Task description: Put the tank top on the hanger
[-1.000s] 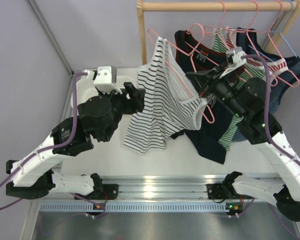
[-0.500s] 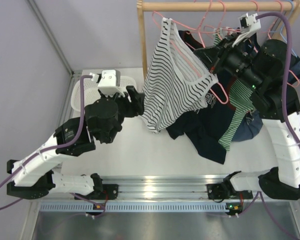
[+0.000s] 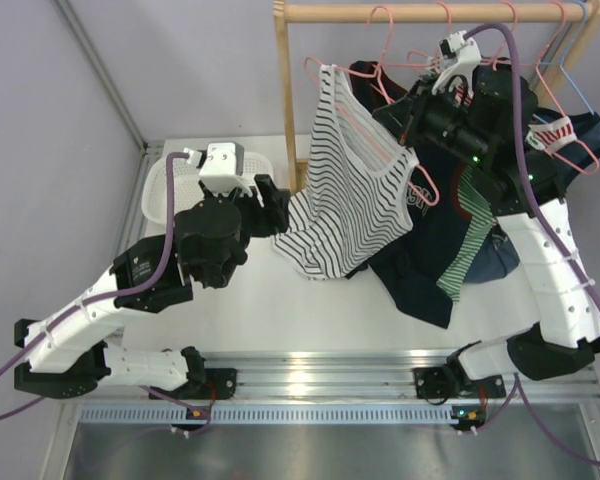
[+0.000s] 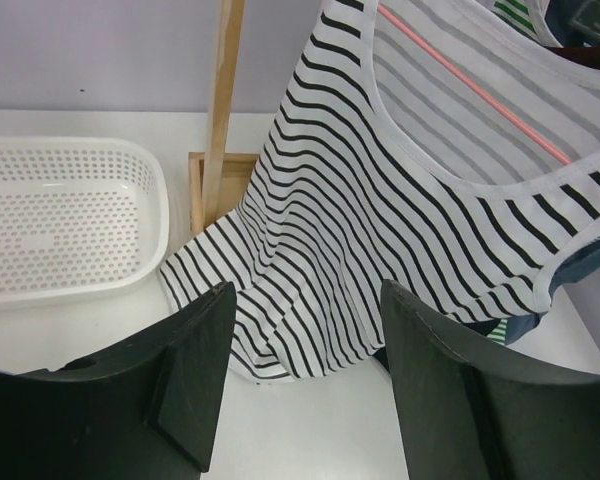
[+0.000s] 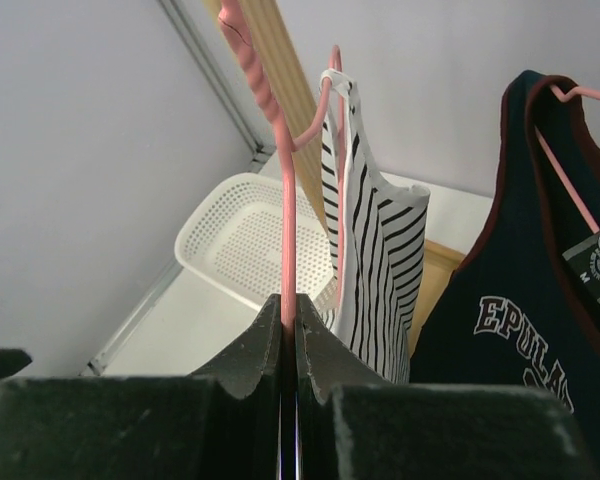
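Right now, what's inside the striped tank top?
The pink hanger: its lower bar shows in the neck opening of the tank top. Its shoulders stick out of the cloth. The right hand pinches the hanger's wire higher up.

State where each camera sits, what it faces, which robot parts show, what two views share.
Top external: above and behind, looking down at the table; both arms show.
Left wrist: on that wrist, faces the tank top; open left gripper shows.
Right wrist: on that wrist, looks along the hanger; right gripper clamps it.
Shared: both wrist views show the basket.
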You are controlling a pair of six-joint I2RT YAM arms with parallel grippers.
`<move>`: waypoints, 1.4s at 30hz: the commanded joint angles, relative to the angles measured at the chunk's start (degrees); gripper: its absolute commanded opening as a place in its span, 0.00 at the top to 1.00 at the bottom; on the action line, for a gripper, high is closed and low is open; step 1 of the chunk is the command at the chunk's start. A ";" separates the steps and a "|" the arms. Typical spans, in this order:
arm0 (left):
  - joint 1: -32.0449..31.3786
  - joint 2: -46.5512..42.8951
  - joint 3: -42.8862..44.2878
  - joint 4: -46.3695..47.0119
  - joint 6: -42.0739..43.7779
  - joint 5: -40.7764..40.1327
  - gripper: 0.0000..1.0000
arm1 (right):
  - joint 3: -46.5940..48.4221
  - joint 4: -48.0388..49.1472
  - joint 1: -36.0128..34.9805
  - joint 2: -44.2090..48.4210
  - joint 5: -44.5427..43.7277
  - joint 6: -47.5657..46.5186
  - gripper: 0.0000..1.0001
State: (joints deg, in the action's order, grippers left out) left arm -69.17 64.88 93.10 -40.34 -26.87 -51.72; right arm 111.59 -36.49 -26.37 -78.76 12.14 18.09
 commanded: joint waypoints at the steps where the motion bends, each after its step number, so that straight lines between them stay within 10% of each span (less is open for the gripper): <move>1: -0.09 -0.11 0.15 0.08 0.24 -0.39 0.35 | 4.78 2.91 1.49 -3.50 -3.09 -0.33 1.00; 42: -0.18 -0.02 -0.90 0.17 0.33 0.66 0.36 | 4.25 14.69 2.03 -13.17 -10.91 0.55 0.97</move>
State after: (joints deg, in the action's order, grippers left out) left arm -69.14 65.76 92.42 -40.66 -26.87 -50.85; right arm 116.18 -27.09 -25.04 -94.24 2.15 18.20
